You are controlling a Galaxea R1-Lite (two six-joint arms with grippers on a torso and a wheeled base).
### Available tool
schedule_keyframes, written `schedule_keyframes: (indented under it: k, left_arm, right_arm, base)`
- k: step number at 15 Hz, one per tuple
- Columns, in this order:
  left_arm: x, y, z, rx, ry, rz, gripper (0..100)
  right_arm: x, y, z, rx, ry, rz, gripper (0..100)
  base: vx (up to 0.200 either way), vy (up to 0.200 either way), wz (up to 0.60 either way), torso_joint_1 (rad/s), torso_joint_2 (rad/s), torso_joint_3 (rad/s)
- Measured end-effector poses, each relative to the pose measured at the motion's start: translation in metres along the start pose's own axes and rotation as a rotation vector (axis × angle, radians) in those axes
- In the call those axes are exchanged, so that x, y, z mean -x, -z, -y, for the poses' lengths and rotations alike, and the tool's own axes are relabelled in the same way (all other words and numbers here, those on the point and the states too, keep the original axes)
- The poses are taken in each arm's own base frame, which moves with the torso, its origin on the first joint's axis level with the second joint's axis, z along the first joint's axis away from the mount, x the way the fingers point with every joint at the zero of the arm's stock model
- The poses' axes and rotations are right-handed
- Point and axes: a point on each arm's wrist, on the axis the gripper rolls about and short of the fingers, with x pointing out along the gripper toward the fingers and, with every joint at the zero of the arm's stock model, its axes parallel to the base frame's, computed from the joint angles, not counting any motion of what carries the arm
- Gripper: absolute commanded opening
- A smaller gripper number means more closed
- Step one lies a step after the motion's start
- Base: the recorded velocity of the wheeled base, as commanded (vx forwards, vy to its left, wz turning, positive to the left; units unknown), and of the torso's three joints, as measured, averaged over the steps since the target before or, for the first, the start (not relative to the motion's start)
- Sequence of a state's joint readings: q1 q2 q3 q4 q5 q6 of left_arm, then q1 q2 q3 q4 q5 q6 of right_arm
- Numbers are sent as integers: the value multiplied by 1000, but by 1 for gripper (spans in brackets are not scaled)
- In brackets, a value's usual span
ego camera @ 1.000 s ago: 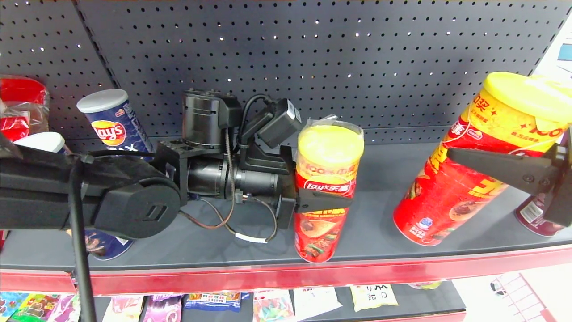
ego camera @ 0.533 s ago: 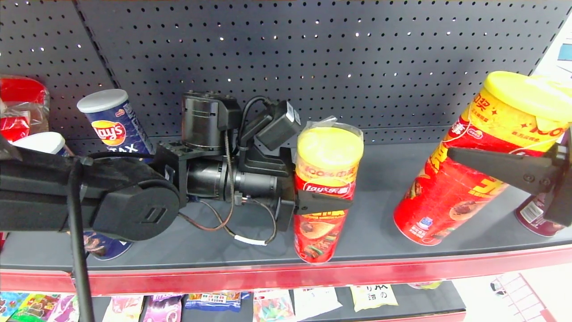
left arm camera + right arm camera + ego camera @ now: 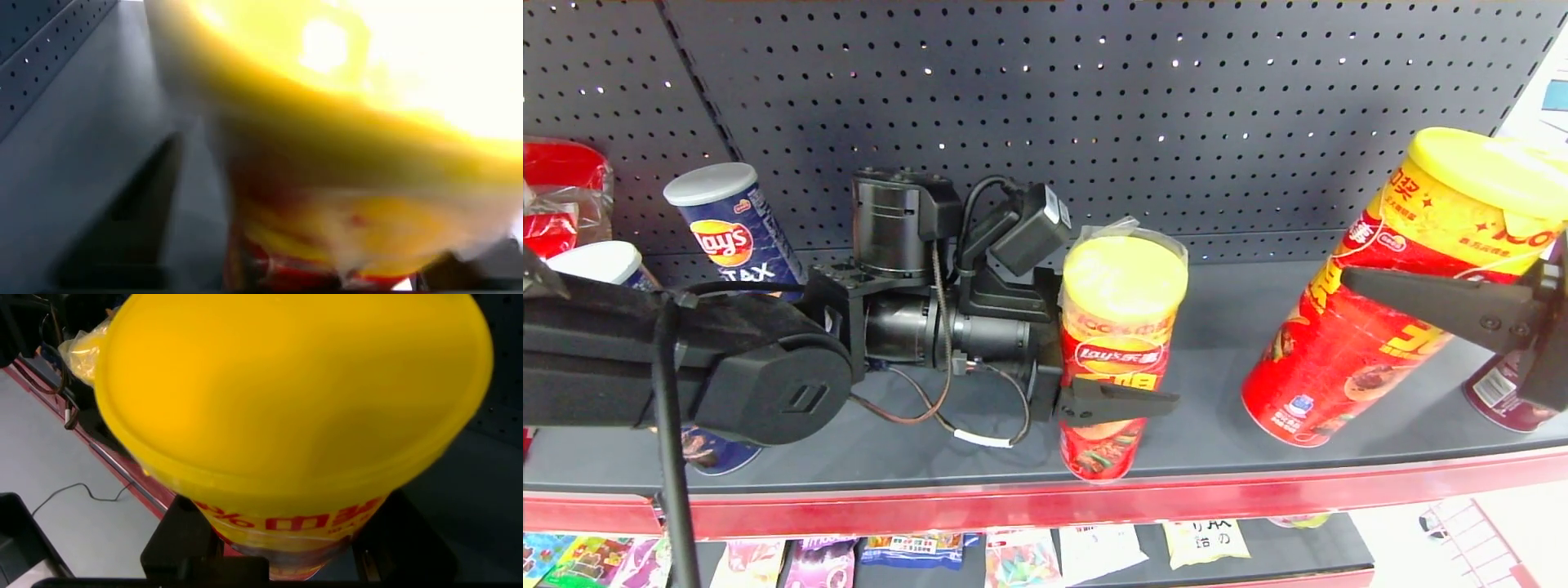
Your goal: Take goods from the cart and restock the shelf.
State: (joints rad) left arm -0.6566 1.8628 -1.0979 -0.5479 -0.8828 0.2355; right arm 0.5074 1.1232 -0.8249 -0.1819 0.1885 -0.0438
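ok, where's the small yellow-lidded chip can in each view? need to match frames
Head view: small chip can stands centre frame, near the front of the shelf.
Left wrist view: small chip can close up, lid nearest the camera.
Right wrist view: probably the wrapped yellow top far beyond the large can.
Shared landmark: pegboard back panel, also and.

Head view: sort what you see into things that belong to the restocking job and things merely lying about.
Job: small red can, left hand around it; large red can, tilted in the right hand; shelf.
Lying about: blue can; maroon can; packets on the shelf below.
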Motion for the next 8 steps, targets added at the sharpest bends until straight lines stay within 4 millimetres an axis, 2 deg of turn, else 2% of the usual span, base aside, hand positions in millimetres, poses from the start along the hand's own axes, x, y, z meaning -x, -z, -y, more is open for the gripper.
schedule_keyframes:
  k: [4,8]
  left_arm:
    - [3,4,2,12,-5,-8,100]
    - [23,14,12,52,-33,-37,100]
  right_arm:
    - [-1,-1,0,0,-1,2,0]
    - [-9,-10,2,3,-3,13,0]
  base:
    - [0,0,0,0,0,0]
    - [0,0,0,0,0,0]
